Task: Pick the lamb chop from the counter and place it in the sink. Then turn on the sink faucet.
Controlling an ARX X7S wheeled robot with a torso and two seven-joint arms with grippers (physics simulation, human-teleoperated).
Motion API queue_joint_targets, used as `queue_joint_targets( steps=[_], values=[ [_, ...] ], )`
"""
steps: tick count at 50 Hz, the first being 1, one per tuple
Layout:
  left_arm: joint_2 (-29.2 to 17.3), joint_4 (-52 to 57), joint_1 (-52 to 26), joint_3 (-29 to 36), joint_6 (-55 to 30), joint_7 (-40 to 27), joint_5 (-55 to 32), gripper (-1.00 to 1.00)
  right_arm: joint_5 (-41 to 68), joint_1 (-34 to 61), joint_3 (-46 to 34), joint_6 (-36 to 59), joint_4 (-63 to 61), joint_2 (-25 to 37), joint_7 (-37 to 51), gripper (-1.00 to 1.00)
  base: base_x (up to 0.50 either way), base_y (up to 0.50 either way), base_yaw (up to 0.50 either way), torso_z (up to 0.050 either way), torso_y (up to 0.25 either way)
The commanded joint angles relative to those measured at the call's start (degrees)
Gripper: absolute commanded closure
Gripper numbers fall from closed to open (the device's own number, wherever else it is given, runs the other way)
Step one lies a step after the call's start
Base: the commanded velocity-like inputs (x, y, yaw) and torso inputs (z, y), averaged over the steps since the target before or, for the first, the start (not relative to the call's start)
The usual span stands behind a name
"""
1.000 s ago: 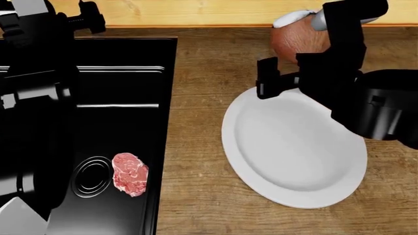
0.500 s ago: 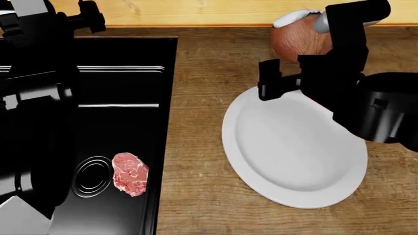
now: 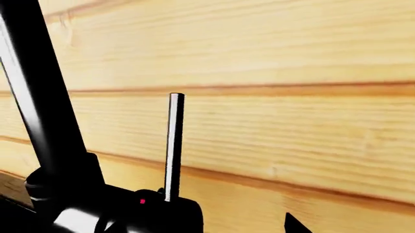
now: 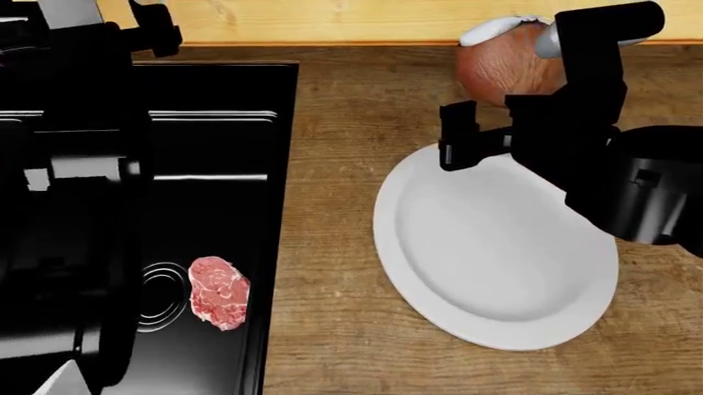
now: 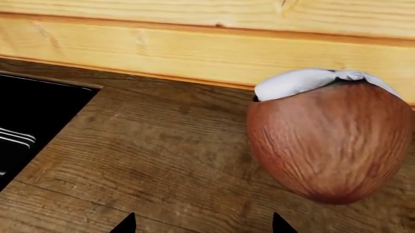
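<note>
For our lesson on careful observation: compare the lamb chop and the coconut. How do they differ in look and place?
The lamb chop is flat, pink-red and marbled white; the coconut is round and brown with a white top. The chop lies inside the black sink beside a drain; the coconut sits on the counter by the wall. Neither is gripped.

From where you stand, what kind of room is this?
Most likely a kitchen: a black sink set into a wood-grain counter, a lamb chop lying in the basin, and a white plate beside a coconut.

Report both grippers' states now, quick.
Left gripper: jaws open, holding nothing.
Right gripper: jaws open, holding nothing.
</note>
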Motion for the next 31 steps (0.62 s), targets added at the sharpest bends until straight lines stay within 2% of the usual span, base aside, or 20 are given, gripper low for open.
queue_joint_targets(
  steps=[1, 13, 21, 24, 25, 26, 28, 31],
  values=[
    [10.4, 6.3, 1.5, 18.6, -0.5, 24.0, -18.5, -1.00, 0.0, -0.1, 0.1, 0.0, 0.0, -0.1, 0.2, -1.00, 0.00, -0.01, -0.02, 0.000, 0.000],
    [10.3, 12.3, 3.6, 23.5, -2.3, 23.1, -22.5, -1.00, -0.1, -0.5, 0.3, -0.1, -0.1, 0.2, 0.0, -1.00, 0.00, -0.01, -0.02, 0.000, 0.001],
    [8.3, 22.1, 6.8, 24.6, -7.2, 20.7, -24.8, -1.00, 0.1, -0.5, 0.5, -0.2, -0.3, 0.5, 0.3, -1.00, 0.00, -0.01, -0.01, 0.000, 0.000],
    [6.7, 29.8, 9.2, 24.4, -11.8, 19.2, -27.2, -1.00, 0.1, -0.6, 0.5, -0.2, -0.3, 0.4, 0.2, -1.00, 0.00, 0.00, 0.00, 0.000, 0.000],
    [0.3, 38.4, 17.4, 25.2, -20.4, 11.6, -33.3, -1.00, 0.1, -0.6, 0.7, -0.3, -0.3, 0.6, 0.2, -1.00, 0.00, 0.00, 0.00, 0.000, 0.000],
    [-0.5, 47.0, 18.1, 24.8, -26.1, 10.3, -34.2, -1.00, 0.2, -0.7, 0.8, -0.4, -0.5, 0.8, 0.3, -1.00, 0.00, 0.00, 0.00, 0.000, 0.000],
    [-1.8, 63.7, 19.0, 24.6, -27.0, 9.5, -34.7, -1.00, 0.2, -0.7, 0.8, -0.4, -0.7, 0.9, 0.4, -1.00, 0.00, 0.00, 0.00, 0.000, 0.000],
    [-3.2, 65.8, 20.1, 24.1, -28.0, 8.8, -35.5, -1.00, 0.2, -0.7, 1.0, -0.6, -0.9, 1.1, 0.4, -1.00, 0.00, 0.00, 0.00, 0.000, 0.000]
  ],
)
